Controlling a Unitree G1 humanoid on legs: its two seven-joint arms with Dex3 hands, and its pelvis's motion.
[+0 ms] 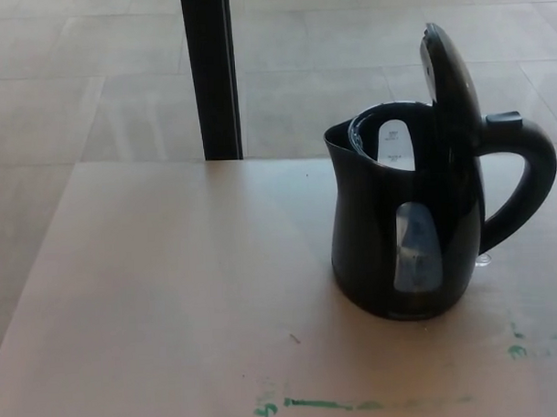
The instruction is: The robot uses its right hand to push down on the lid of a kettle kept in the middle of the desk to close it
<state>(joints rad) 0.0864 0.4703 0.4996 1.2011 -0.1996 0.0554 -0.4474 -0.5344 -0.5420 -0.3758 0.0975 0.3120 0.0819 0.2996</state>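
While neither robot hand shows in the head view, green paint smears (313,405) mark the pale wooden desk (171,267) nearest the camera; beyond them the glossy black plastic kettle (403,232) stands with its hinged lid (450,74) upright, and an off-centre push could tip or slide it toward the black post (212,74) behind.

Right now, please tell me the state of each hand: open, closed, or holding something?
Left hand: not in view, so its state cannot be told.
Right hand: not in view either; nothing touches the kettle, and its lid stands open.
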